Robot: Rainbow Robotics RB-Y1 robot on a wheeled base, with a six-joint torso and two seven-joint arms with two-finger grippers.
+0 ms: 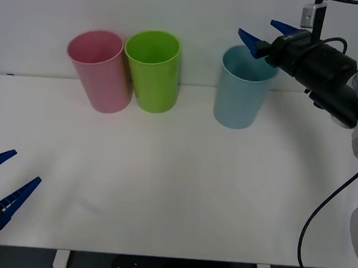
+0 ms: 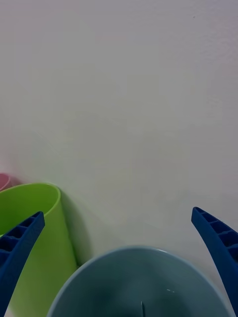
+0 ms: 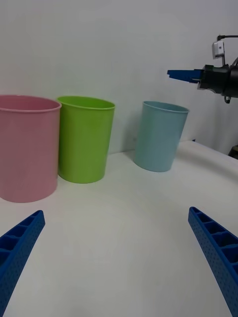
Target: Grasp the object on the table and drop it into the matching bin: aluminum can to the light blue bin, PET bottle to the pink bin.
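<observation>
The light blue bin [image 1: 239,92] stands on the white table [image 1: 175,188] at the back right. My right gripper [image 1: 256,29] hovers open just above its rim, with nothing between the fingers. The right wrist view looks down past that gripper [image 2: 118,214] into the light blue bin [image 2: 134,277]. The pink bin [image 1: 100,74] stands at the back left. The aluminum can is out of view. My left gripper [image 1: 26,166] stays open and empty well above the table's front left. Its wrist view shows the gripper [image 3: 116,213], the pink bin [image 3: 27,148] and the light blue bin [image 3: 159,136].
A lime green bin [image 1: 152,74] stands touching the pink bin's right side, with a gap between it and the light blue bin. A white wall rises right behind the bins. The right arm's black cable hangs past the table's front edge.
</observation>
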